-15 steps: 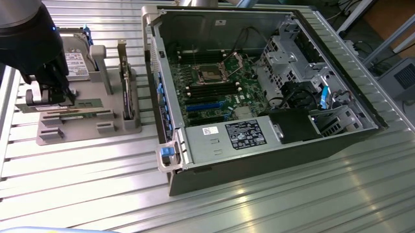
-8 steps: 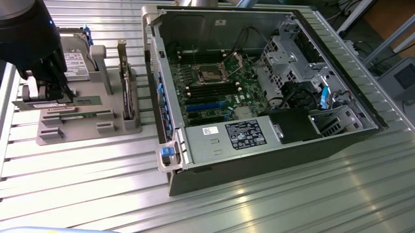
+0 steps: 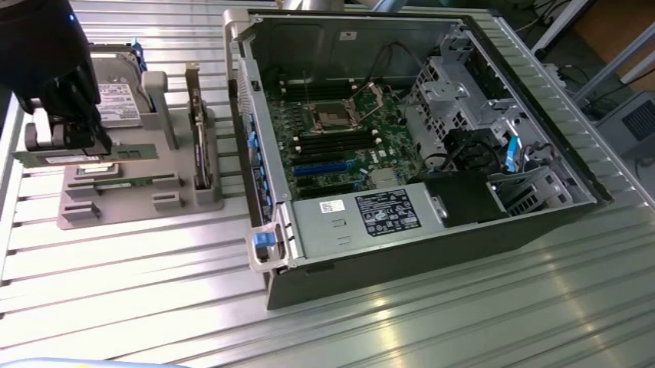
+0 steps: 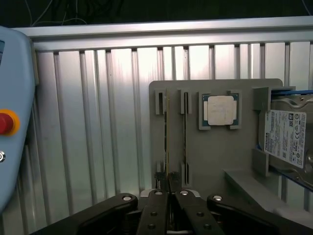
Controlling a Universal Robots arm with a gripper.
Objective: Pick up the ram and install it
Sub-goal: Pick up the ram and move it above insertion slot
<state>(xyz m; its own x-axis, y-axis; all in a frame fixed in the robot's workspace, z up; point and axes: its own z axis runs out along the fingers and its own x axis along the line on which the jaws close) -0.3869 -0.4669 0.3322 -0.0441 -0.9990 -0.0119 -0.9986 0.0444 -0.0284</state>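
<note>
The pincer [image 3: 70, 149] is gripping the ram [image 3: 123, 152], its fingers closing on the stick's two flat faces near the middle of its length. In the exterior view the ram is standing on its long edge and running nearly level. One end is pointing toward the open case [image 3: 430, 253] on the exterior view's right, and the other is reaching past the holder [image 3: 143, 203] toward the exterior view's left. It is being held well above its slot rather than down in it.

In the wrist view the ram [image 4: 167, 137] is showing edge-on as a thin line running straight away from the pincer [image 4: 168, 193], along the holder [image 4: 215, 156]. A second stick [image 4: 185, 137] is lying just beside it and parallel to it, sitting between its end posts. The same second stick [image 3: 128, 182] is resting in the holder in the exterior view, with its long axis matching the ram's.

A processor [image 4: 220, 110] is lying flat in its own square pocket next to the second stick. A drive [image 4: 286, 137] with a white label is standing at the holder's far side, and in the exterior view the drive [image 3: 118, 96] is just behind the arm. The holder and the case are sitting on the ribbed metal tabletop [image 3: 153, 291], with the case lying open and its board [image 3: 348, 146] facing up.
</note>
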